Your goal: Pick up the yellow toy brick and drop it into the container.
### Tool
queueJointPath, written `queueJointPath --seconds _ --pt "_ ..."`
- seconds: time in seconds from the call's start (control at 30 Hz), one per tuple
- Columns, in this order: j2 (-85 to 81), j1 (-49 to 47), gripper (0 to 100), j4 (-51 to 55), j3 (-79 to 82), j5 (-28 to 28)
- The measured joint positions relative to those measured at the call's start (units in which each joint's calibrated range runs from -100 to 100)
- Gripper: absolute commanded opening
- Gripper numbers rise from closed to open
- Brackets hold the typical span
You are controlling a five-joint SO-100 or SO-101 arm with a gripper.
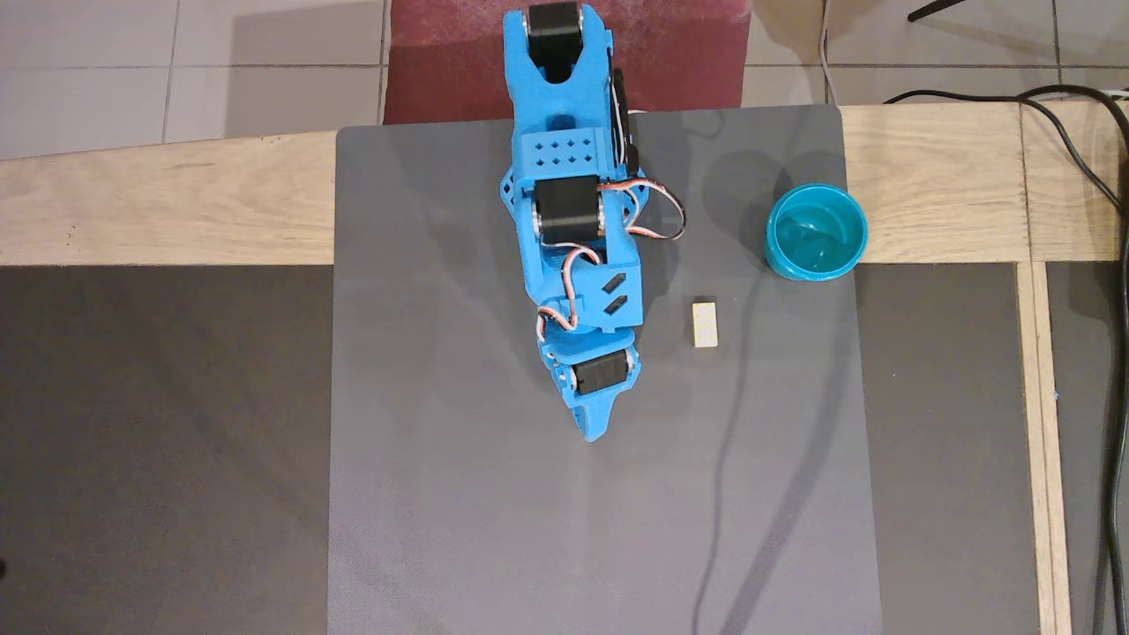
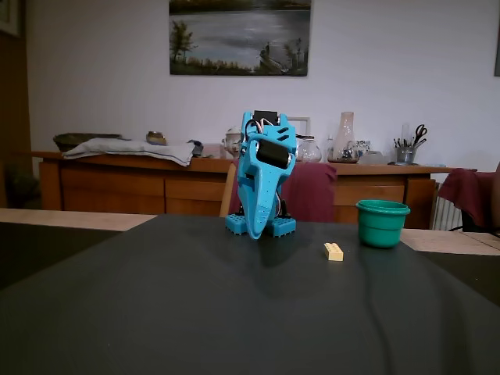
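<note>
- The mat point(image 1: 459, 494) lies on the table point(image 1: 132, 207).
- The arm point(image 1: 573, 220) stands at the mat's rear edge; in the overhead view its gripper point(image 1: 598, 428) points toward the mat's centre.
- In the overhead view the brick point(image 1: 705, 323) lies on the mat, right of the arm and apart from it.
- The cup point(image 1: 816, 231) stands at the mat's right edge, behind and right of the brick.
- In the fixed view the brick point(image 2: 333, 251) lies between the arm point(image 2: 264, 183) and the cup point(image 2: 382, 223).
</note>
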Motion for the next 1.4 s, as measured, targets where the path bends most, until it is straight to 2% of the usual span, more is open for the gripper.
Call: queueJointPath --seconds 0.07,0.13,0.17,0.23,0.3,0.37,0.53,1.4 --pt "0.0 0.0 0 0.3 0.0 -0.1" --pt "-0.1 -2.8 0 5.3 0.2 -3.7" --pt "-0.1 -2.9 0 7.4 0.2 -8.6" --pt "-0.1 -3.3 0 8.8 0.2 -22.7" --pt "-0.1 -3.0 0 9.1 0.2 -32.0" --pt "-0.1 -3.3 0 9.2 0.2 -35.9" --pt "-0.1 -3.5 0 9.2 0.2 -37.2" --pt "-0.1 -3.4 0 9.2 0.2 -37.2"
